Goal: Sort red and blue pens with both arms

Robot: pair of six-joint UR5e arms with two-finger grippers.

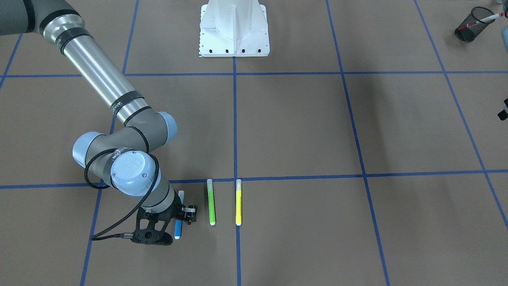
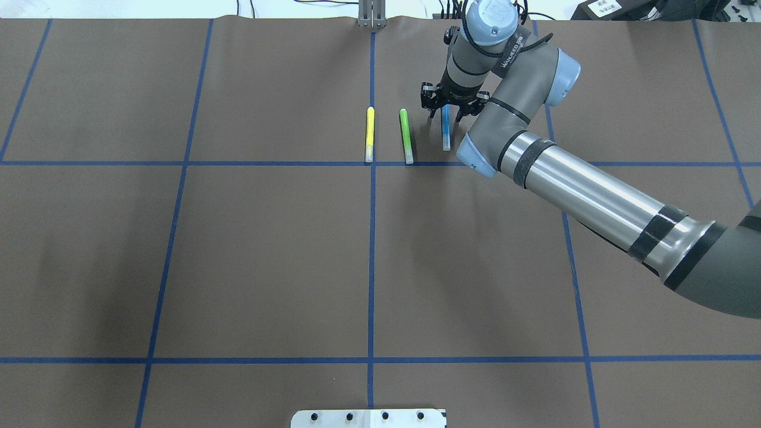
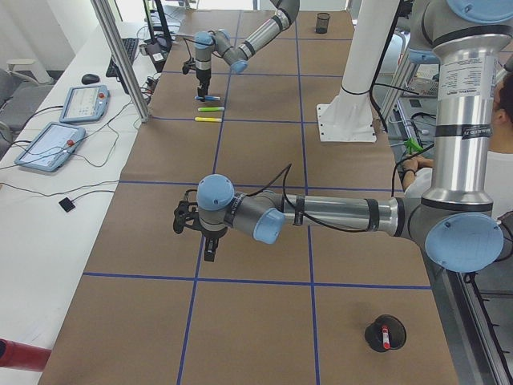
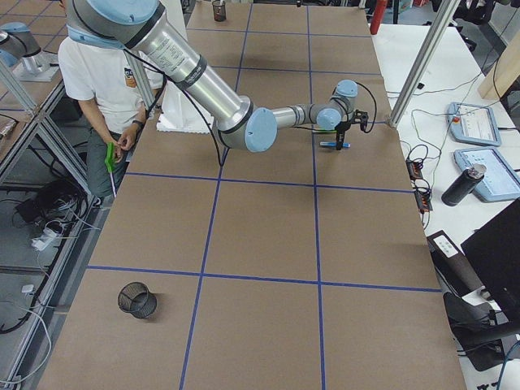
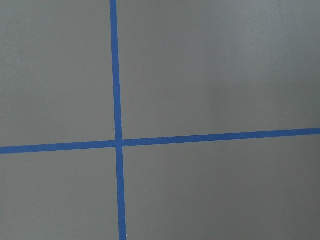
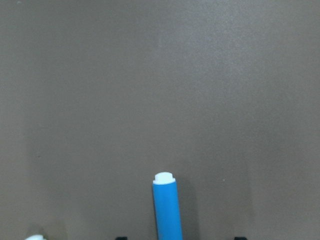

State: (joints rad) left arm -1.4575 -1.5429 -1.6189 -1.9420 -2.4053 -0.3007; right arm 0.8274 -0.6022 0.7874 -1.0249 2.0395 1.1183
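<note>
The blue pen [image 2: 445,132] lies flat on the brown table, white tip showing in the right wrist view [image 6: 167,210]. My right gripper [image 2: 445,112] is lowered over the pen's middle, open, one finger on each side and apart from the barrel. The red pen [image 1: 487,18] stands in a black mesh cup [image 1: 472,26] on my left side, also seen as the red pen [image 3: 385,337] from the left end. My left gripper [image 3: 210,247] hovers over bare table by a tape crossing; it is wide open.
A green marker [image 2: 406,135] and a yellow marker [image 2: 369,134] lie parallel just left of the blue pen. A second mesh cup [image 4: 136,299] stands on my right side. The white pedestal [image 1: 234,29] is at the robot's base. A person [image 4: 101,77] stands by the table.
</note>
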